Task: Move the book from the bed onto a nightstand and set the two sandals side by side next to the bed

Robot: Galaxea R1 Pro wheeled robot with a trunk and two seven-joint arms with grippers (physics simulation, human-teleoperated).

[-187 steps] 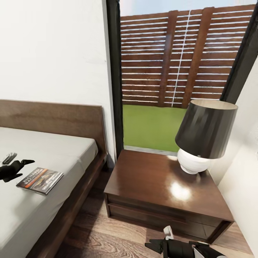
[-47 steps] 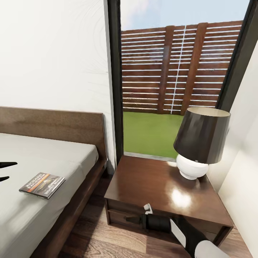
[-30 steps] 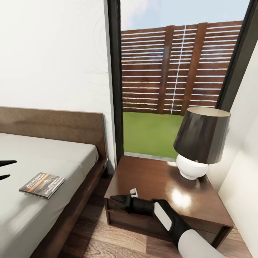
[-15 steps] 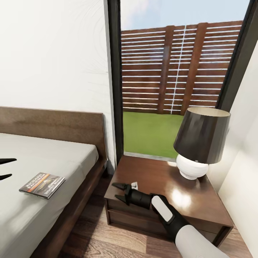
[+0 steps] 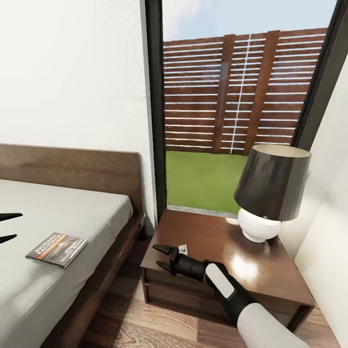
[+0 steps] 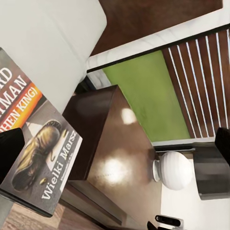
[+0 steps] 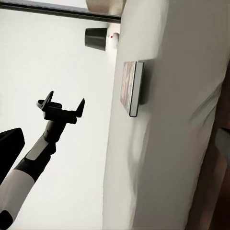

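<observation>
the book [image 5: 57, 249] lies flat on the light-grey mattress of the bed [image 5: 72, 212], near the mattress edge that faces the nightstand [image 5: 212, 246], its dark cover with the orange-and-white title band turned up. in the left wrist view the book [image 6: 36, 148] shows close, the band and a picture plain on the cover, and past it the nightstand [image 6: 120, 158] with its glossy top. in the right wrist view the book [image 7: 133, 88] is seen edge-on against the side of the mattress. the left gripper [image 5: 7, 227] hovers over the mattress just beside the book, apart from it, its two dark fingers spread wide with nothing between them; the right wrist view shows the same gripper [image 7: 62, 106] on its arm with the fingers parted and empty. the right gripper [image 5: 162, 256] hangs over the front corner of the nightstand nearest the bed, pointing toward the bed, its fingers also apart and holding nothing. the right arm [image 5: 232, 295], black then white, reaches across the nightstand's front. a lamp [image 5: 270, 191] with a dark shade and a round white base stands on the far right part of the nightstand top. behind the nightstand a tall dark-framed window [image 5: 154, 106] shows green grass and a slatted wooden fence [image 5: 241, 92]. the floor [image 5: 125, 324] between bed and nightstand is wood plank.
</observation>
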